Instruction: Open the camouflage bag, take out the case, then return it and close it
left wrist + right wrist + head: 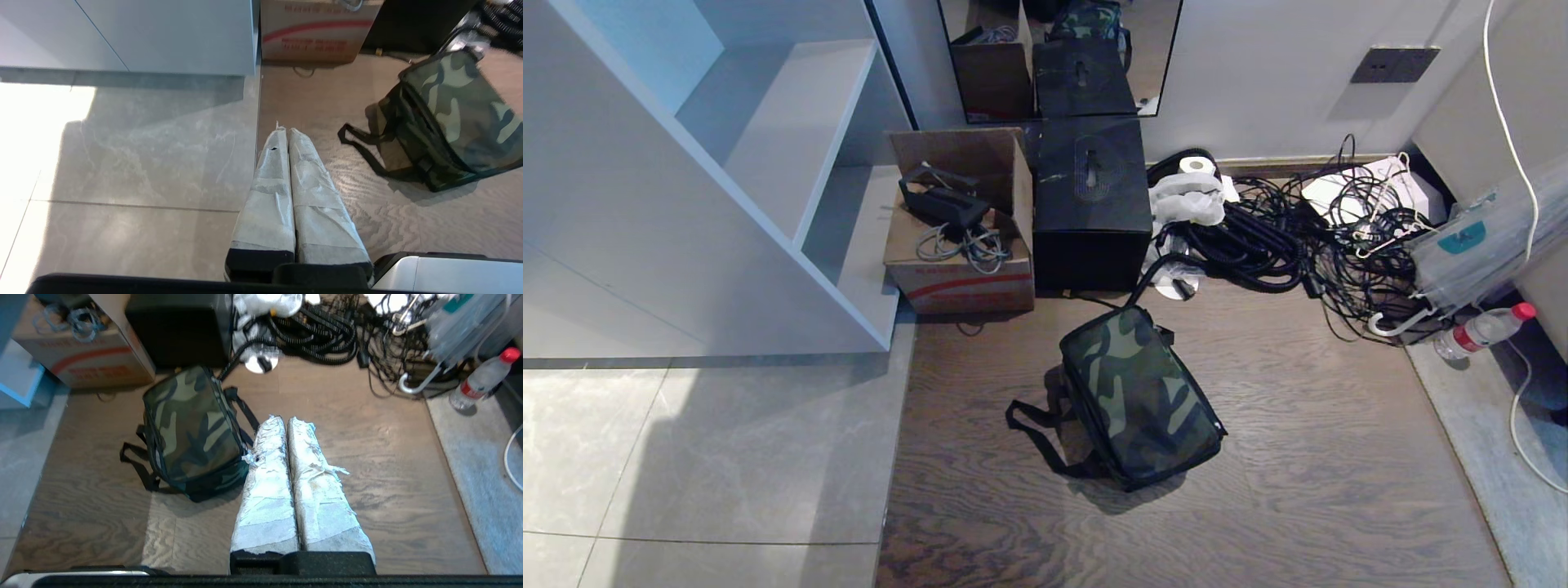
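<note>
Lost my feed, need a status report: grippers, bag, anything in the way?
Left gripper and right gripper both shut, empty, above the floor. Camouflage bag closed on the wood floor, strap loose beside it. Black cube box and cable pile behind it.

camouflage bag (1141, 396): 1 | cardboard box (961, 269): 1 | black cube box (1092, 204): 1 | water bottle (1485, 330): 1

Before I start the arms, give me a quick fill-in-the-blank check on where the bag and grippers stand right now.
1. The camouflage bag lies on the wooden floor with its flap ____.
2. The fingers of the left gripper are ____.
3. The right gripper, also shut, holds ____.
4. The cardboard box stands beside the black ____ box.

Missing words: closed; shut; nothing; cube
</note>
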You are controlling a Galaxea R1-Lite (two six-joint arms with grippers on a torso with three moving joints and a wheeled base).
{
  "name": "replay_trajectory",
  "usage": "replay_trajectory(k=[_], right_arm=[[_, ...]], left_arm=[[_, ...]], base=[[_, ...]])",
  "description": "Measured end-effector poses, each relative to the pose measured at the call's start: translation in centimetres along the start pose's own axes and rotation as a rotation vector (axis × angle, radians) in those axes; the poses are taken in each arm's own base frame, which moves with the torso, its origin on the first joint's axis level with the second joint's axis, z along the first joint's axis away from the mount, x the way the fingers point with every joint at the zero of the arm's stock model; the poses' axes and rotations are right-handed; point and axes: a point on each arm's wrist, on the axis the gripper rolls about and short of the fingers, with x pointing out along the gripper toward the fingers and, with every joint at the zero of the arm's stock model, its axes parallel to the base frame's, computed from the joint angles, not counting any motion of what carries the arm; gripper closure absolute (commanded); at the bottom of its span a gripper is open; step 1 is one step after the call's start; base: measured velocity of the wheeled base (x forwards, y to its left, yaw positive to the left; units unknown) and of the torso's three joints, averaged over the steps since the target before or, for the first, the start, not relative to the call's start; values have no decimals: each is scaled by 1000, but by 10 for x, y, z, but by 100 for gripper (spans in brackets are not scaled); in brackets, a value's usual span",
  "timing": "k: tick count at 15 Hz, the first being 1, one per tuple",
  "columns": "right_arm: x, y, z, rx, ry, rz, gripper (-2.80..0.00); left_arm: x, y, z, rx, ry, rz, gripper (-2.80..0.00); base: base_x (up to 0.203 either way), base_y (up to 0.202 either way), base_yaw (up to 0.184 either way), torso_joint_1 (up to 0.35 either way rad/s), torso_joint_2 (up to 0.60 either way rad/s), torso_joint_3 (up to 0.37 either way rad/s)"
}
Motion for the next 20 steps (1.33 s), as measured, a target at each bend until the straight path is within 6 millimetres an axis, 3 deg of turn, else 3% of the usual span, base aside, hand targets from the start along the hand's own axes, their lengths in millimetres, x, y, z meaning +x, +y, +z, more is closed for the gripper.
replay_trajectory(k=[20], right_arm=[[0,0,0,-1,0,0,0]], left_arm=[[0,0,0,0,-1,0,0]], base=[[0,0,0,1,2,201]])
